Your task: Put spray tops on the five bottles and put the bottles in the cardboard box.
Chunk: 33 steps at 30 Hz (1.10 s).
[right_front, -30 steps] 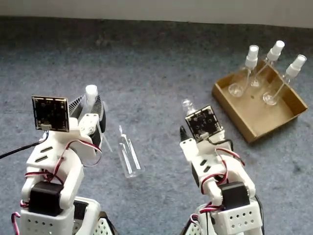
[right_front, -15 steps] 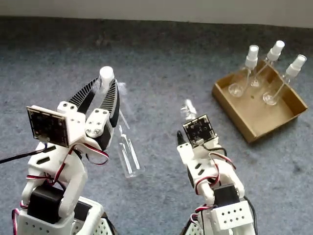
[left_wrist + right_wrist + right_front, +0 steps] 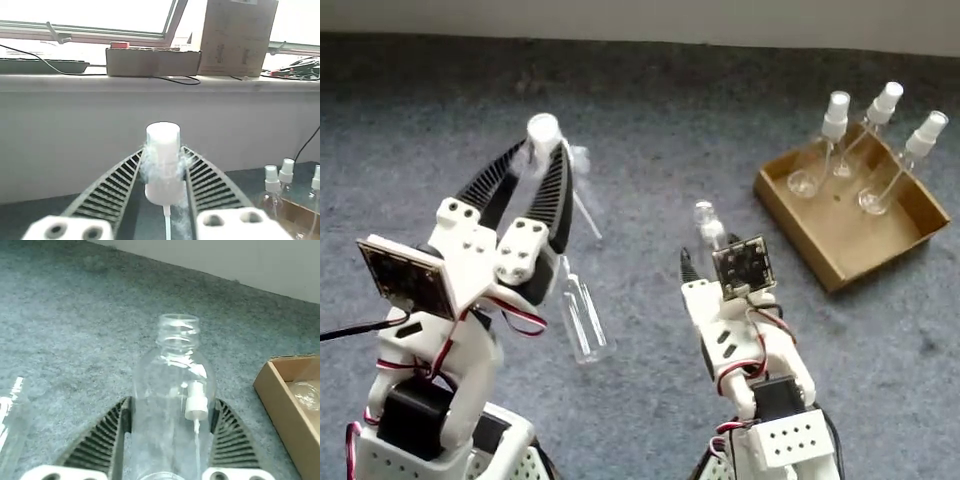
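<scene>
My left gripper (image 3: 542, 152) is shut on a white spray top (image 3: 542, 131), held up over the carpet with its thin dip tube (image 3: 586, 214) trailing below. In the left wrist view the spray top (image 3: 163, 150) stands upright between the ribbed fingers (image 3: 122, 182). My right gripper (image 3: 172, 412) is shut on a clear bottle (image 3: 174, 385) whose threaded neck (image 3: 178, 326) is bare. In the high view that bottle (image 3: 706, 220) pokes out ahead of the right arm. Another uncapped bottle (image 3: 583, 318) lies flat between the arms. The cardboard box (image 3: 817, 238) at the right holds three capped bottles (image 3: 832, 130).
Grey carpet (image 3: 650, 120) covers the table, with a pale wall along the far edge. The box's near wall (image 3: 282, 407) lies to one side of the held bottle. The lying bottle (image 3: 10, 415) is close to the right gripper's other side.
The left arm has raised and stretched forward, carrying the spray top away from its base and toward the table's middle. The right arm shifted slightly, still holding its bottle.
</scene>
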Each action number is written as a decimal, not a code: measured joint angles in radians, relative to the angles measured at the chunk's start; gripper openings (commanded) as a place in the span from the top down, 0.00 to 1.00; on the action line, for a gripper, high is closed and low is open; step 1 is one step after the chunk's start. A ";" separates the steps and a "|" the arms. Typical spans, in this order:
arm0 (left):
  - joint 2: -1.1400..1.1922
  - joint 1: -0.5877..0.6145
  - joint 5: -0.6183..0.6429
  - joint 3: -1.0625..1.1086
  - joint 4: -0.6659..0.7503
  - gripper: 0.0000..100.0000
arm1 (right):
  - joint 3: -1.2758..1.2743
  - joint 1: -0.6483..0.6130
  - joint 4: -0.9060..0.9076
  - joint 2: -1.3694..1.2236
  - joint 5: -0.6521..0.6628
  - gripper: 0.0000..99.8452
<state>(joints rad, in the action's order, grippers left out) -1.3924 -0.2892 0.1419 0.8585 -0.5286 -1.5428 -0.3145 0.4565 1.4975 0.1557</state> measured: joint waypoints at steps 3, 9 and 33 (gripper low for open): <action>0.002 -0.075 0.000 0.000 0.006 1.00 | 0.000 -0.009 0.000 0.000 -0.002 0.89; -0.003 -0.121 -0.002 0.000 0.152 1.00 | 0.000 -0.032 0.000 0.000 -0.006 0.89; 0.557 -0.127 -0.003 -0.385 0.204 0.99 | -0.126 -0.032 -0.414 -0.002 -0.009 0.90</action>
<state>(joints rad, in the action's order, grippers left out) -0.8355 -0.4166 0.1389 0.4733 -0.3245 -1.6686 -0.3468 0.0422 1.4960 0.1465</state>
